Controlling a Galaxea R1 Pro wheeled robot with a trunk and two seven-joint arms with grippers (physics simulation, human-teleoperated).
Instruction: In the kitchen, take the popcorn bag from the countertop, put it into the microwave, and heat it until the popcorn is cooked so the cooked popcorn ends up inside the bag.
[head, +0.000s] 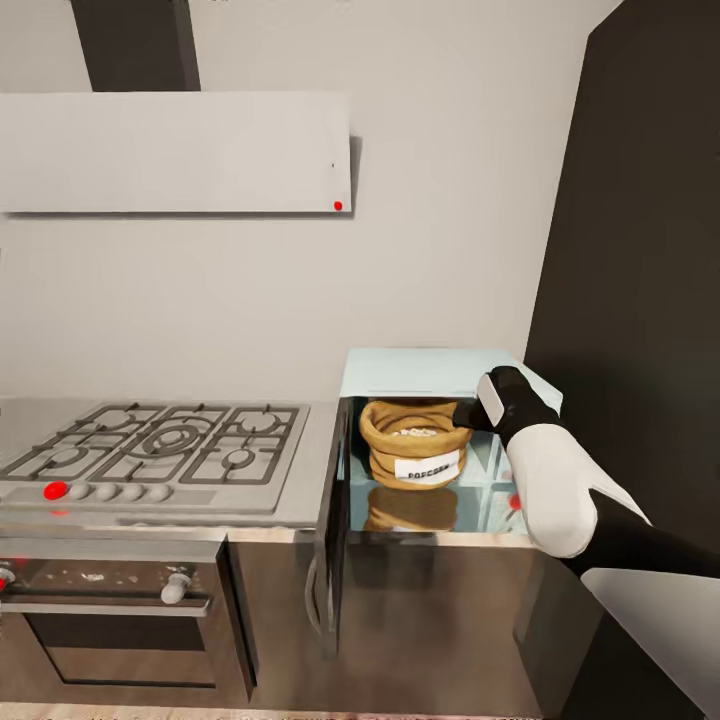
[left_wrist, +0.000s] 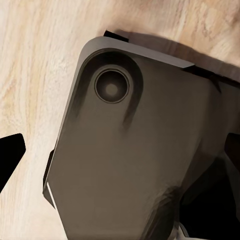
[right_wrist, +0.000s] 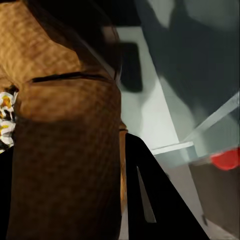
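The pale blue microwave (head: 430, 368) stands on the countertop (head: 300, 505) with its door (head: 335, 520) swung open to the left. Inside it, the tan popcorn bag (head: 412, 458) sits upright on the oven floor, with whitish popcorn (head: 412, 432) in its mouth. My right gripper (head: 466, 413) reaches in from the right at the bag's rim. In the right wrist view the burlap bag (right_wrist: 65, 150) fills the gap up to a dark finger (right_wrist: 150, 200), and the gripper looks shut on it. My left gripper (left_wrist: 122, 152) hangs open over the wood floor.
A steel gas hob (head: 160, 445) with a red-knobbed oven (head: 110, 620) below sits left of the microwave. A pale range hood (head: 175, 150) hangs above. A tall dark cabinet (head: 640, 250) stands close on the right. The robot's dark base (left_wrist: 130, 160) lies under the left gripper.
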